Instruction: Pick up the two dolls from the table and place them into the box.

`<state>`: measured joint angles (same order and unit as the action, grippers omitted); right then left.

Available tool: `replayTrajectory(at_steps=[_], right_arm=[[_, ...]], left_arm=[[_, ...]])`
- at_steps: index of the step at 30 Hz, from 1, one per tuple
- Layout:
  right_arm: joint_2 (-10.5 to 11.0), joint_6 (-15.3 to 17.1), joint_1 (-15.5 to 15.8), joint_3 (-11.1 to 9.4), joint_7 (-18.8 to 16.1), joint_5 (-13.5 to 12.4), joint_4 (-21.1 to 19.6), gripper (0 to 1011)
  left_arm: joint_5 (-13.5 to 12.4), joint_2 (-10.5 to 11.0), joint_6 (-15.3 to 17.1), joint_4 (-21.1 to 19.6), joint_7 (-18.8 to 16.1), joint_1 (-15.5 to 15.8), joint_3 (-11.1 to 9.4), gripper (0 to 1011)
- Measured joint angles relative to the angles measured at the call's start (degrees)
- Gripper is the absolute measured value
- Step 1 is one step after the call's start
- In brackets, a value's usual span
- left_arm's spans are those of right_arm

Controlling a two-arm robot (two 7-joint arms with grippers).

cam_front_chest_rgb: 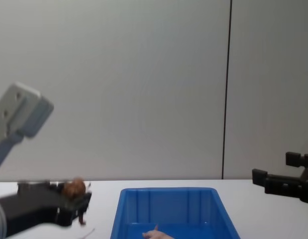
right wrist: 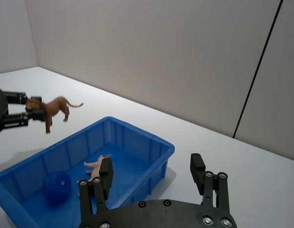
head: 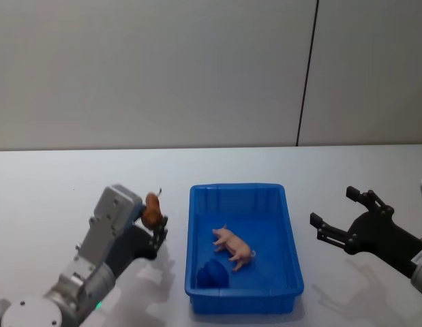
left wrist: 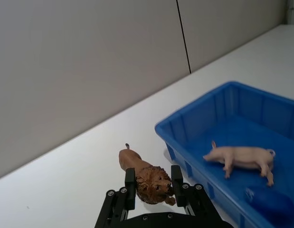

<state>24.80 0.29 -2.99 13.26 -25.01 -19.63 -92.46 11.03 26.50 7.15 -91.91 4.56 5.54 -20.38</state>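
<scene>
The left claw (left wrist: 154, 187) pinched the reddish-brown doll (left wrist: 147, 176) by its head, holding it in the air above the white counter (head: 61, 184), just left of the blue box (head: 287, 225). The pink doll (head: 233, 246) lay inside the box near a dark blue ball (head: 213, 274). The right claw (head: 339, 213) hung spread and empty to the right of the box.

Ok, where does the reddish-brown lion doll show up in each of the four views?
Head view: brown doll left of the blue box, held in the left gripper.
Left wrist view: near the bottom, doll gripped by the head, box beside it.
Right wrist view: doll far off, beyond the box.
Chest view: doll low on the left.
Shared landmark: the box's rim.
</scene>
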Motion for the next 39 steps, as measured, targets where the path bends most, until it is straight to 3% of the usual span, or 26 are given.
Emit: replayTrajectory(at_steps=[11, 29, 39], right_arm=[[0.0, 0.0, 0.0, 0.0, 0.0, 0.0, 0.0, 1001], [0.0, 0.0, 0.0, 0.0, 0.0, 0.0, 0.0, 1001], [0.0, 0.0, 0.0, 0.0, 0.0, 0.0, 0.0, 1001]], left_arm=[[-2.1, -1.7, -0.7, -2.3, 2.0, 3.3, 0.5, 452], [-3.4, -6.5, -1.4, -1.0, 6.9, 5.7, -2.5, 455], [-3.3, -8.0, -1.7, 0.3, 8.5, 5.8, -3.7, 766]])
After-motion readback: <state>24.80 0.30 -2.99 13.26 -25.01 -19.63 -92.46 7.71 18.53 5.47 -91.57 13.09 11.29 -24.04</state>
